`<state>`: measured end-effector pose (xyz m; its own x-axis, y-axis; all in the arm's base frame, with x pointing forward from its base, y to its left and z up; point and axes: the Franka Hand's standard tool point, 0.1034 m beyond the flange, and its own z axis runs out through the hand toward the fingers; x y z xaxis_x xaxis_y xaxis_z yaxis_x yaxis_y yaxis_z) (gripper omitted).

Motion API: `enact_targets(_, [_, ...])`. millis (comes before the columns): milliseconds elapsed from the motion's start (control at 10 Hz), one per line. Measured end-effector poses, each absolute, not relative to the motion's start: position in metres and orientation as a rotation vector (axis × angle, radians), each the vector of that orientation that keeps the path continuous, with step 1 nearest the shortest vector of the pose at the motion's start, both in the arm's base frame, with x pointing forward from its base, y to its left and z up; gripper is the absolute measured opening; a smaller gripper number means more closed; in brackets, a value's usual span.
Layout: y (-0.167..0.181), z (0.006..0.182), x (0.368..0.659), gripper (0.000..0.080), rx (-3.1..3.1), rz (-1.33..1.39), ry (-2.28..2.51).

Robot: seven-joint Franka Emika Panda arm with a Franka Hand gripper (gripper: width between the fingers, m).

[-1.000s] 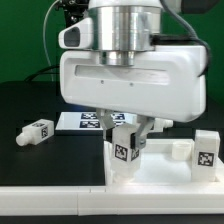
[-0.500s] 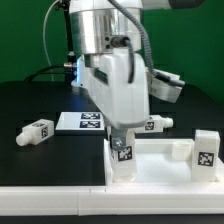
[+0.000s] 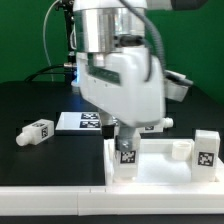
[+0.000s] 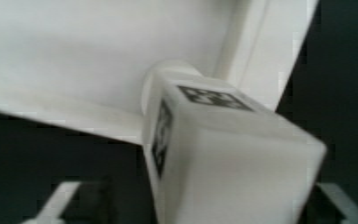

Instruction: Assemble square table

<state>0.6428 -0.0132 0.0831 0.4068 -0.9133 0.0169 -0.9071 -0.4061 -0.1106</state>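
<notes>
The square table's white top (image 3: pixel 165 168) lies on the black table, toward the exterior view's right. One tagged white leg (image 3: pixel 127 152) stands upright in the top's corner nearest the exterior view's left. My gripper (image 3: pixel 127 136) hangs straight over that leg. In the wrist view the leg (image 4: pixel 229 150) rises between my fingers (image 4: pixel 55 200), and the gripper (image 4: pixel 202 205) is closed on it. The table top (image 4: pixel 69 60) fills the upper left of the wrist view. A second leg (image 3: pixel 207 151) stands at the top's right side.
A loose tagged leg (image 3: pixel 36 131) lies on the black table at the exterior view's left. Another leg (image 3: pixel 156 124) lies behind my hand. The marker board (image 3: pixel 82 121) lies flat further back. A long white rail (image 3: pixel 50 206) runs along the front edge.
My hand turned about the standing leg during the first half second. Since then the jaws have kept hold of the leg, which stays upright in its corner.
</notes>
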Motion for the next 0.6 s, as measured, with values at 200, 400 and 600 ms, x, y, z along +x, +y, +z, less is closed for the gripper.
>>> enact_targets(200, [-0.0098,0.0827,0.6427,0.0621,-2.839,-0.139,1.215])
enact_targets(400, [-0.0119,0.0822,0.6423,0.0641,-2.907,-0.143,1.062])
enact_targets(600, [-0.0134,0.0825,0.6425,0.0648,-3.005,-0.15,0.801])
